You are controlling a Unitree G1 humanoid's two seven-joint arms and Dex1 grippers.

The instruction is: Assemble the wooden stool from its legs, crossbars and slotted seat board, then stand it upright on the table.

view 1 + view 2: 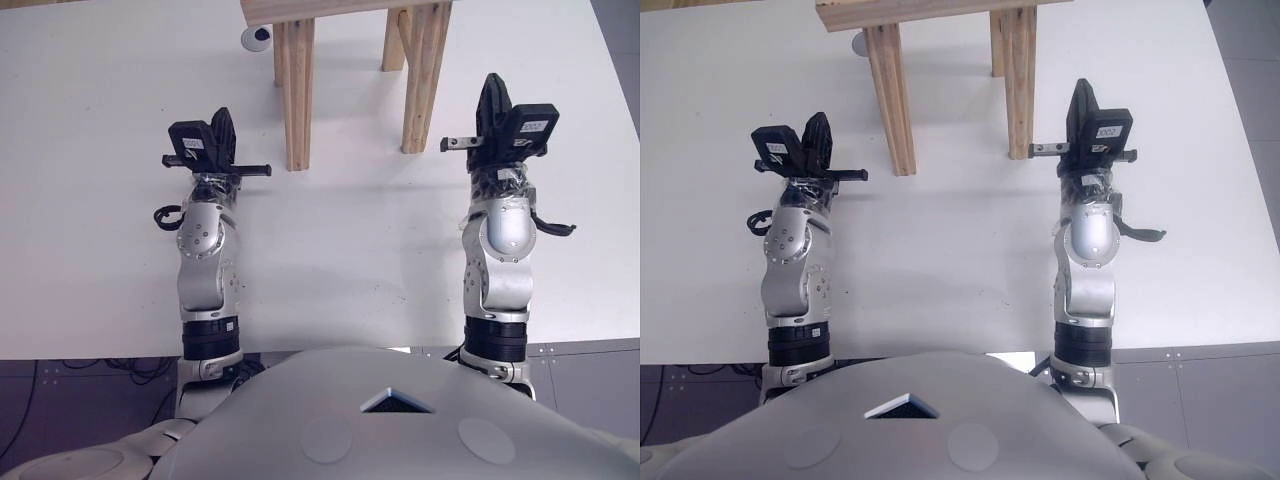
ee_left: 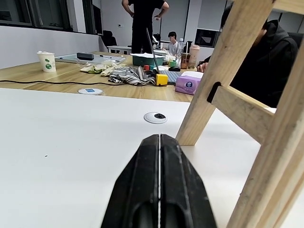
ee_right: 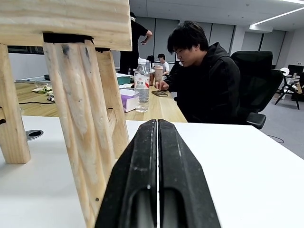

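Two legs of the upright stool [image 1: 296, 90] stood between the left gripper [image 2: 159, 138] and right gripper [image 3: 156, 123], both with fingers together, empty. The wood looked stiff and light, best gripped by a leg.

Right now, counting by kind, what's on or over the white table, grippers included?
Pale wooden stool, standing upright: 1
Black two-finger grippers, both shut: 2 (left gripper, right gripper)
Round grey cable port in the tabletop: 1
Total: 4

Pale wooden stool [image 1: 350, 70] assembled, upright on the white table [image 1: 100, 250], legs splayed, crossbar slotted between legs
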